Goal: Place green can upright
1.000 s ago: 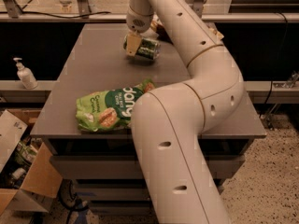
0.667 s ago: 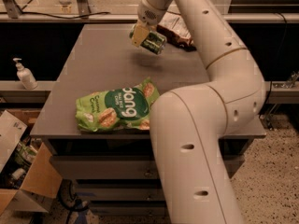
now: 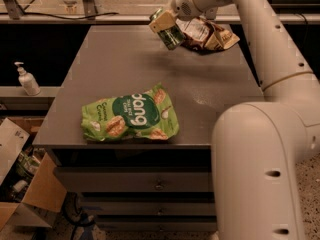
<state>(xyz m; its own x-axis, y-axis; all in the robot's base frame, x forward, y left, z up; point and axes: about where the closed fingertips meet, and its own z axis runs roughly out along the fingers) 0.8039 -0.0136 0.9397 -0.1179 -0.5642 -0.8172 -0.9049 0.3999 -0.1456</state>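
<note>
Holding the green can [image 3: 172, 35] in my gripper [image 3: 164, 24], I record the position as follows. My jaws are clamped on the upper part of the can, with one pale tan finger pad [image 3: 161, 21] lying flat against its side. The can is tilted, not upright: one end points up and to the left, the other down and to the right. It appears clear of the surface, and a faint shadow lies on the grey table [image 3: 110, 69] just beneath it. I cannot tell how high it hangs.

Location: the gripper and the can are over the far part of the table, right of its centre line. Just to the right of the can, a crumpled brown snack bag [image 3: 212, 34] lies on the far right corner of the tabletop. Whether can and bag touch cannot be determined from this view.

Near the front edge, well apart from the can, a bright green "dang" snack bag [image 3: 130, 116] lies flat with its printed face up.

My arm [image 3: 265, 149] rises at the right front of the table and reaches over its right side to the far edge.

Surroundings: a white pump bottle [image 3: 26, 79] stands on a ledge left of the table. An open cardboard box [image 3: 30, 199] sits on the floor below it. Drawers [image 3: 157, 184] run beneath the tabletop.
</note>
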